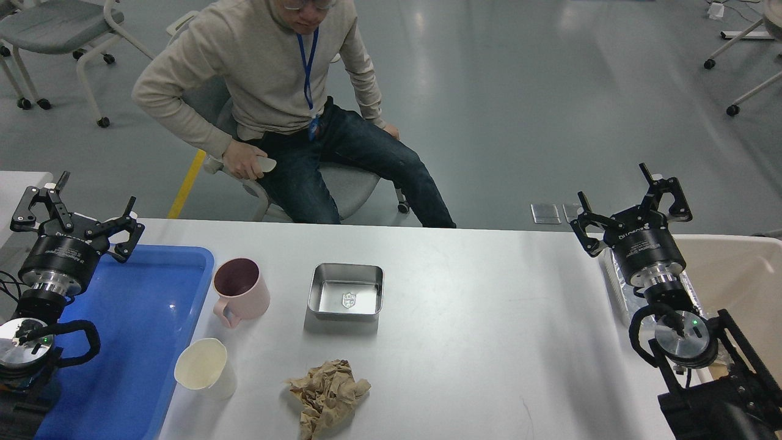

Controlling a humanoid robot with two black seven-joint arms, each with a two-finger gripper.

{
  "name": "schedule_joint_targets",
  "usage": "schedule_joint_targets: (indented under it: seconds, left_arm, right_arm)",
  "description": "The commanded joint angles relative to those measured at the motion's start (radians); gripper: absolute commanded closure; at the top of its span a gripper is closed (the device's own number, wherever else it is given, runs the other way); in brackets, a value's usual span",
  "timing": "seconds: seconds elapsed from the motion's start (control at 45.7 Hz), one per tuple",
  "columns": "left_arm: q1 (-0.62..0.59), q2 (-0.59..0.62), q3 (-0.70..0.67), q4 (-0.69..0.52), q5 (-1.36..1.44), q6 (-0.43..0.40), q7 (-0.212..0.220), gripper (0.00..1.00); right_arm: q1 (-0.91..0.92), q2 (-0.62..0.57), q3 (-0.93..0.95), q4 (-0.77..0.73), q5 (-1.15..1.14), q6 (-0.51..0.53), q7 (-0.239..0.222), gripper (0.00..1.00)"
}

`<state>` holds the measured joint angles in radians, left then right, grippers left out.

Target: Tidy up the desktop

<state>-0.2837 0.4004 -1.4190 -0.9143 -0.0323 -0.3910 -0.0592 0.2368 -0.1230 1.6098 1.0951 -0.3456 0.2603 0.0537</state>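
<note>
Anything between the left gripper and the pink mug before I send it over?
Nothing visible. The left gripper hangs open over the far end of the blue tray; the pink mug stands upright on the desktop just right of the tray's edge. The paper cup sits nearer, off that line.

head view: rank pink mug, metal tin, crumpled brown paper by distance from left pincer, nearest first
From the left pincer:
1. pink mug, just right of the blue tray
2. metal tin, at the centre of the desktop
3. crumpled brown paper, near the front edge, below the tin
</note>
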Motion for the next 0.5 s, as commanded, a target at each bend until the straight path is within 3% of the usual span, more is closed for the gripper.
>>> schedule_joint_targets:
  seconds: [0.0,0.482]
  left_arm:
    - [0.0,-0.005,-0.006,-0.001,-0.001,-0.005,-0.005,0.04]
    - [-0.008,0.002,-0.012,0.002,-0.012,0.032,-0.002,0.04]
  right_arm:
    - [0.001,0.013,-0.004,0.002,-0.001,-0.009,0.0,0.0]
    - [-0.005,-0.029,-0.008,-0.011,-0.001,0.037,0.0,0.0]
